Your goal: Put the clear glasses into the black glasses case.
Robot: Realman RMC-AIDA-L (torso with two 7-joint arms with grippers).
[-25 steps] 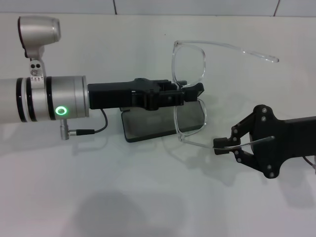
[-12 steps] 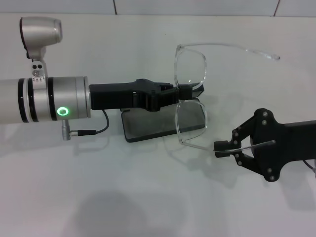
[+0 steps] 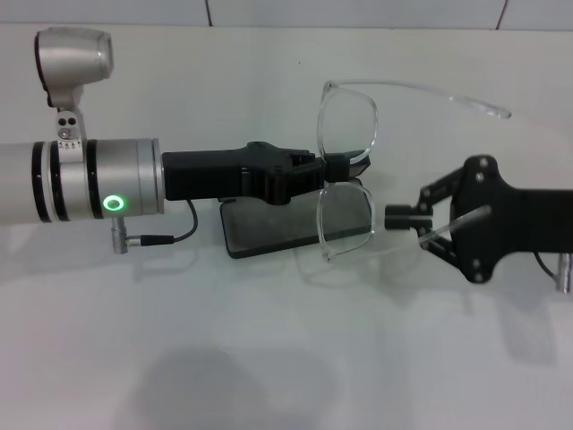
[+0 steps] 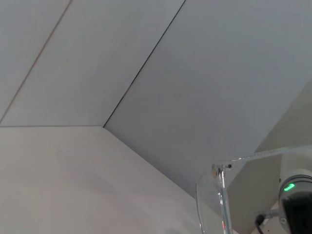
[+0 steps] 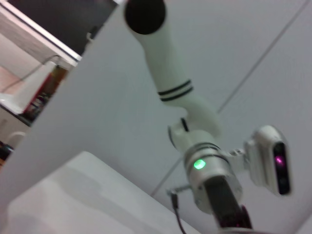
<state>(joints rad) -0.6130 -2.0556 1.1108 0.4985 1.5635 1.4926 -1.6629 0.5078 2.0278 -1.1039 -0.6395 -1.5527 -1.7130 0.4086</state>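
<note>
The clear glasses hang in the air above the table, and my left gripper is shut on their bridge, reaching in from the left. One thin arm stretches away to the far right; the other runs across my right gripper, which is shut beside it just right of the near lens. The black glasses case lies flat on the table under the left gripper and the near lens. The left wrist view shows a corner of the clear glasses.
The white table spreads all around the case. The left arm's silver wrist with its green light and a thin black cable sit left of the case. In the right wrist view the left arm stands against the wall.
My right gripper has risen and moved toward the back of the table, and the glasses' near arm has swung with it. The left gripper and the case stay where they were.
</note>
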